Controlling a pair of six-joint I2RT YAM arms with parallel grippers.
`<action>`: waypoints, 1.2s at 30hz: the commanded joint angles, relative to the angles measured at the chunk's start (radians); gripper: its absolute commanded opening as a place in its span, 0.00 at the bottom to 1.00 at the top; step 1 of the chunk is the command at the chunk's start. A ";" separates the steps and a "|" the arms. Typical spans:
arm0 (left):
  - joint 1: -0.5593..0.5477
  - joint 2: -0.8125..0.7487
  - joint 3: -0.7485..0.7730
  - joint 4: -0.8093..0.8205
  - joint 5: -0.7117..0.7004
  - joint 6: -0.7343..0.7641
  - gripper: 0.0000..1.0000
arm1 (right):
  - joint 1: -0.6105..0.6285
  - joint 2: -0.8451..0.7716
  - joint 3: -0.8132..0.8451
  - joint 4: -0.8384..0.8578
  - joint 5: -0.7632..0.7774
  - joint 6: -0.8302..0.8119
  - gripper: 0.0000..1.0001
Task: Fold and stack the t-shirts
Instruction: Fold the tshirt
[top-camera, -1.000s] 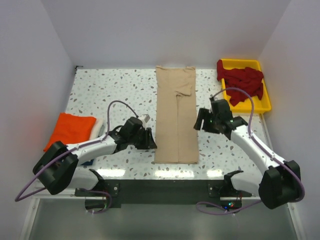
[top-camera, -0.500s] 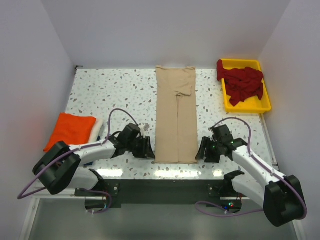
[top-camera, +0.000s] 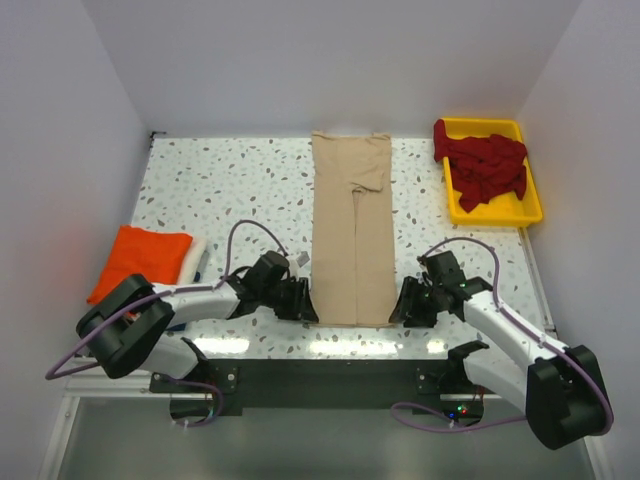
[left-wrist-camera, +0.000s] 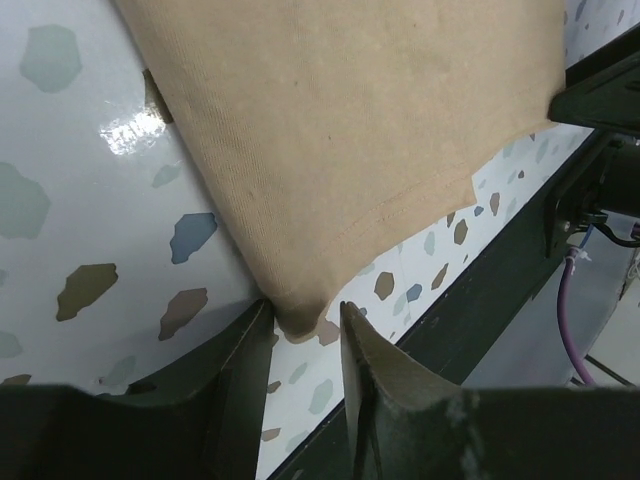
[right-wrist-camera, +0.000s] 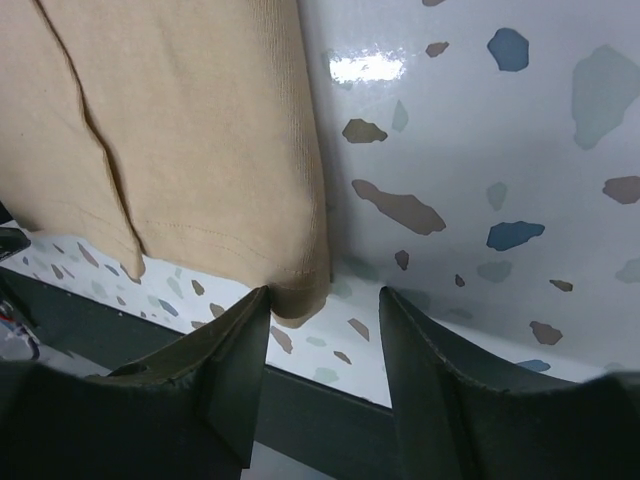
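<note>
A beige t-shirt (top-camera: 352, 230), folded into a long strip, lies down the middle of the table. My left gripper (top-camera: 303, 305) is open at its near left corner, and that corner (left-wrist-camera: 298, 318) sits between the fingers. My right gripper (top-camera: 400, 307) is open at the near right corner (right-wrist-camera: 298, 300), which lies beside the left finger. An orange t-shirt (top-camera: 140, 259) lies folded at the left. Dark red t-shirts (top-camera: 486, 165) are heaped in the yellow tray (top-camera: 524, 206).
The table's front edge (top-camera: 350, 345) runs just below both grippers. White cloth (top-camera: 196, 257) shows under the orange shirt. Walls close in the table on three sides.
Both arms have come down to the near end of the beige shirt. The right gripper moved from beside the shirt's middle to its near right corner. The left gripper closed in on the near left corner.
</note>
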 joint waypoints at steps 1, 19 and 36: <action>-0.021 0.031 0.008 -0.005 -0.033 -0.014 0.36 | 0.001 0.006 -0.025 -0.002 -0.023 -0.012 0.48; -0.033 -0.003 -0.032 -0.008 -0.027 -0.031 0.02 | 0.002 0.052 -0.050 0.010 -0.082 -0.002 0.11; -0.078 -0.135 -0.153 0.038 -0.018 -0.106 0.00 | 0.001 -0.169 -0.057 -0.131 -0.109 0.029 0.00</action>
